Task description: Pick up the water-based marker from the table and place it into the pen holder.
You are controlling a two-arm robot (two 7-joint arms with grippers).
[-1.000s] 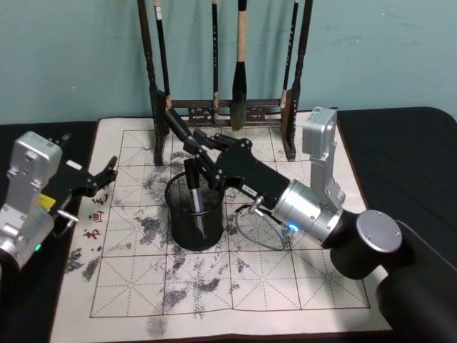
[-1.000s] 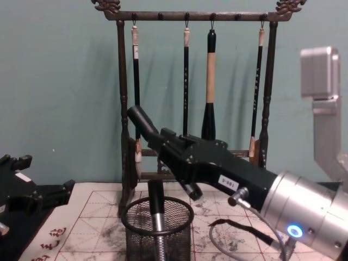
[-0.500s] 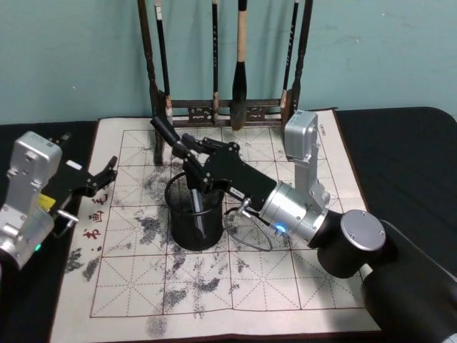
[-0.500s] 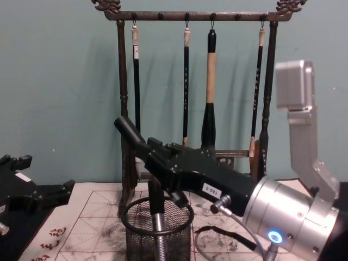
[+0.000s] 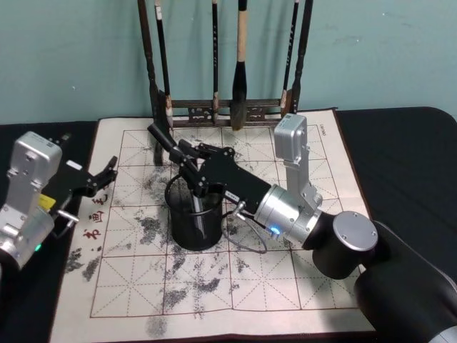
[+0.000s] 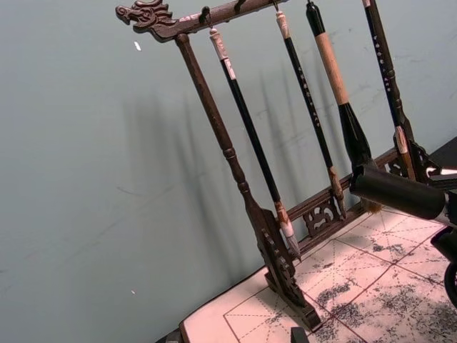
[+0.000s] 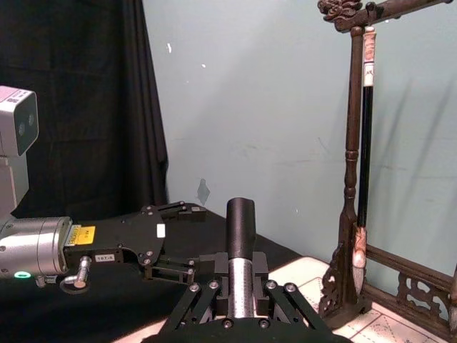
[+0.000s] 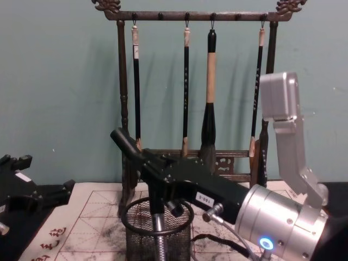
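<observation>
Calligraphy desk setup, brush rack (image 5: 227, 64), ink-stained grid mat (image 5: 285, 271), plain teal wall (image 5: 71, 57)

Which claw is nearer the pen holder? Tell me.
Right. The right claw sits over the pen holder, holding the marker inside the rim. The left claw hangs off to its left side, apart.

Lighting was even and fairly dim, with a teal cast from the wall (image 8: 60, 81). The rack (image 8: 122, 98) and its brushes (image 8: 210, 81) threw soft, doubled shadows on the wall, offset to the left, so light came from the front right. Mild glare sat on the silver arm housing (image 8: 280, 95) and a blue LED (image 8: 265, 243) glowed. The chest view was soft up close; the mat (image 5: 285, 286) looked sharp overhead. No strong edge distortion was visible.
</observation>
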